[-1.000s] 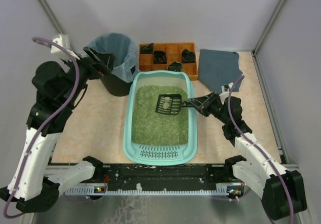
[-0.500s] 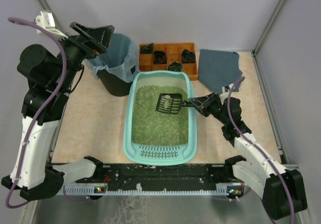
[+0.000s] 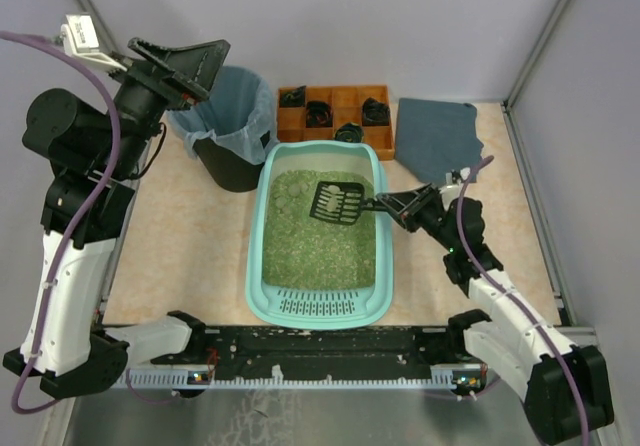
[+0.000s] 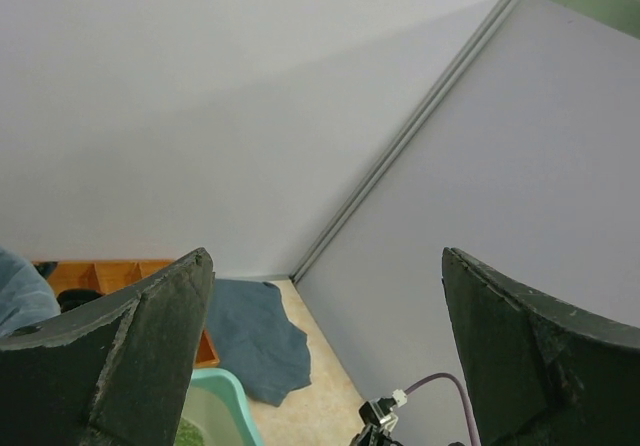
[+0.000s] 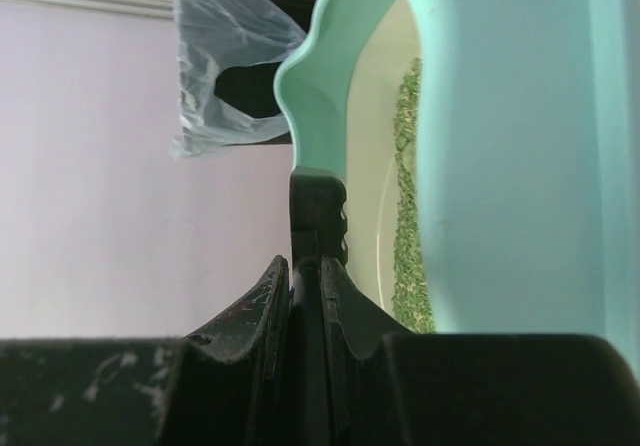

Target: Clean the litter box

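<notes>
Litter box [image 3: 318, 308]: light-teal rectangular tray with rounded corners, at the centre of the table [image 3: 190, 256] between the two arms, slotted lip at its near end, filled with green granular litter [image 3: 305, 251]. Scoop [image 3: 337, 203]: black, slotted head over the far right part of the litter, handle reaching right across the box's right rim; whether the head touches the litter cannot be told. Right gripper [image 3: 384, 204]: just beside the box's right rim, jaws pressed together on the scoop's handle [image 5: 318, 216], with the teal wall [image 5: 520, 146] close alongside in the right wrist view. Left gripper [image 3: 200, 66]: raised high at far left, above the bin, jaws spread wide with nothing between them [image 4: 325, 356]. Bin [image 3: 228, 116]: black, lined with a clear bag, just beside the box's far left corner. Tray [image 3: 340, 98]: orange, compartmented, beyond the box's far end, with small black items in several cells. Cloth [image 3: 438, 138]: blue-grey, flat on the table, right of the orange tray.
</notes>
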Robot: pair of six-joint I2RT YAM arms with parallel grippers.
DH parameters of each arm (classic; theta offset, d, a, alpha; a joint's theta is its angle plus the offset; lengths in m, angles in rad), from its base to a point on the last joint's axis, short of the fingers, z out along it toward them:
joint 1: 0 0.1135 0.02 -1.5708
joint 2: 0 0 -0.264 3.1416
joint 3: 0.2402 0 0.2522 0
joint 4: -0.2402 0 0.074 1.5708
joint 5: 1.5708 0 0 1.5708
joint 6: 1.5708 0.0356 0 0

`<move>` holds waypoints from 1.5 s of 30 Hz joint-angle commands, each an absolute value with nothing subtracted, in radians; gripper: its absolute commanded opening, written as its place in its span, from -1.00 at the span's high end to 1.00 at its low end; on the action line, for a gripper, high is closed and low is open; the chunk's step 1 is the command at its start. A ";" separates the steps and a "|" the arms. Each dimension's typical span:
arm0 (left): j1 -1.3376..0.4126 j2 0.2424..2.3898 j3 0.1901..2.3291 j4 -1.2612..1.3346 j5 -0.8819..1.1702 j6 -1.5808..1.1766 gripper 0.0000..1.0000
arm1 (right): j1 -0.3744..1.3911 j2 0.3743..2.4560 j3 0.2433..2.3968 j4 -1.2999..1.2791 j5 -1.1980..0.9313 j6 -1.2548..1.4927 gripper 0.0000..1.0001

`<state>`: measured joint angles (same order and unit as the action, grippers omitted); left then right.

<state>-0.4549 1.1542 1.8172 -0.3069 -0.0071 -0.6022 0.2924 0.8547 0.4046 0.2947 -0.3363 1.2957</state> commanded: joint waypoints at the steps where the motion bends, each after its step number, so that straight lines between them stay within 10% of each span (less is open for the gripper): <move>1: -0.461 1.149 1.821 -0.236 0.049 -0.627 -1.00 | 0.315 0.865 0.468 0.341 -0.380 1.272 1.00; 20: -0.461 1.104 1.734 -0.201 0.046 -0.603 -1.00 | 0.335 0.894 0.525 0.300 -0.325 1.245 1.00; 45: -0.461 0.627 0.814 -0.414 0.025 -0.213 -0.99 | 0.349 1.005 0.639 0.378 -0.350 1.298 1.00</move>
